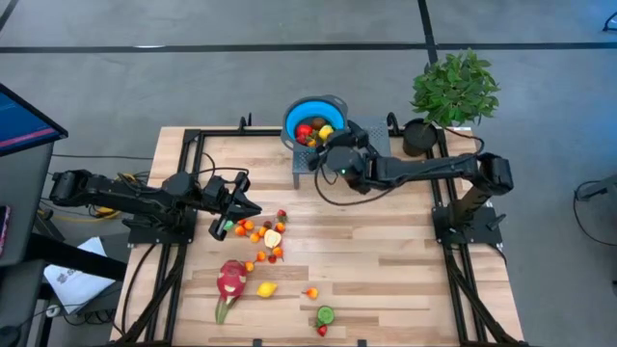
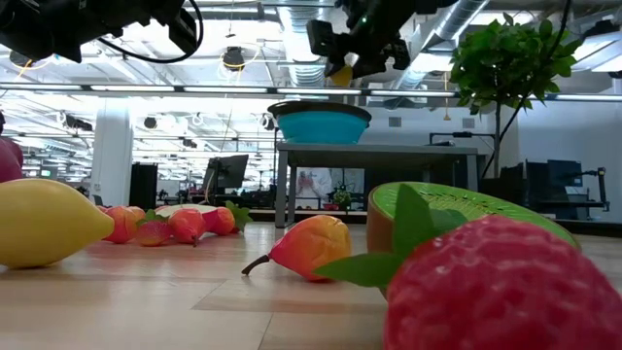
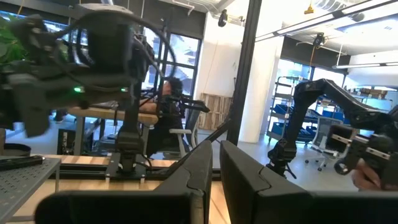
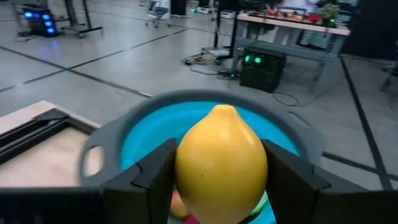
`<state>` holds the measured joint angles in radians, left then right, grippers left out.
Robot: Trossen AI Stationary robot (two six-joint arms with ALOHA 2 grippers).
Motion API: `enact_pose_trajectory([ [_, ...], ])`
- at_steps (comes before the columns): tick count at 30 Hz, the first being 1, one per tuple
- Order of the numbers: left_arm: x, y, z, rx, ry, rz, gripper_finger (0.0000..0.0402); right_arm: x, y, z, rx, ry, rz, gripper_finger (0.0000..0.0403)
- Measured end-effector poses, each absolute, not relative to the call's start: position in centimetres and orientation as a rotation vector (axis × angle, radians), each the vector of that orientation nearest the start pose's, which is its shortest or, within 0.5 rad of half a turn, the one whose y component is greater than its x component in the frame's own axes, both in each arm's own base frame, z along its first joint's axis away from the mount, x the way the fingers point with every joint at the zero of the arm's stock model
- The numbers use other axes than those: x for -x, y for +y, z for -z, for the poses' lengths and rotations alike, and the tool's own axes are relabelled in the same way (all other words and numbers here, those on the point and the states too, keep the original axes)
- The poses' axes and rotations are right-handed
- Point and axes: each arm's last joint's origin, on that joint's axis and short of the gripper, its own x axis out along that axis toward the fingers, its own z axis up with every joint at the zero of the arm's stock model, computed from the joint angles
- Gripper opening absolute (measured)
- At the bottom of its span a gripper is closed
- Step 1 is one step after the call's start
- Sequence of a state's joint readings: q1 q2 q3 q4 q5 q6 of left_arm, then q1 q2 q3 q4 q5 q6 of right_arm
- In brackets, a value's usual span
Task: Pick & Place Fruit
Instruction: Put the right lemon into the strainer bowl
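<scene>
The right gripper (image 4: 221, 171) is gripping a smooth yellow toy lemon (image 4: 221, 165) between its dark fingers, hanging just above the round blue bowl with a grey rim (image 4: 205, 115) on the small grey stand. If the jaws are letting go off-centre, the lemon may be glancing off the rim and rolling away. The left gripper (image 1: 231, 207), fingers nearly together and empty, is waiting beside the scattered small fruits (image 1: 262, 234). No readable writing is showing.

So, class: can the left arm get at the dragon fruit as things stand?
Probably yes. The left gripper hangs above the cluster of small fruit, its fingers nearly shut with nothing between them. The dragon fruit lies just beyond on bare table, nothing over it. The right gripper holds a lemon over the bowl, well clear.
</scene>
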<state>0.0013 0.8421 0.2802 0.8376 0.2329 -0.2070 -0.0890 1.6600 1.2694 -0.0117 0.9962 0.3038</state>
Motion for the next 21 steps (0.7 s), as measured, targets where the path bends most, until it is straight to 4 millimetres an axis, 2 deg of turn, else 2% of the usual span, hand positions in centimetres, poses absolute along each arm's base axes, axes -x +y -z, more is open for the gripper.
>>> enact_pose_trajectory([
  [10,-17.6,-0.6,-24.7,0.173,-0.250,0.258,0.0026,-36.5,-8.5,-28.9,-0.130,0.210,1.163,0.0192],
  [16,-17.6,-0.6,-24.7,0.173,-0.249,0.258,0.0026,-37.4,-9.6,-27.0,-0.141,0.263,1.120,0.0194],
  [18,-17.6,-0.6,-24.7,0.173,-0.249,0.258,0.0026,-37.5,-9.7,-26.7,-0.137,0.272,1.124,0.0220],
  [21,-17.6,-0.6,-24.7,0.173,-0.250,0.258,0.0026,-37.5,-9.9,-26.8,-0.139,0.266,1.129,0.0284],
])
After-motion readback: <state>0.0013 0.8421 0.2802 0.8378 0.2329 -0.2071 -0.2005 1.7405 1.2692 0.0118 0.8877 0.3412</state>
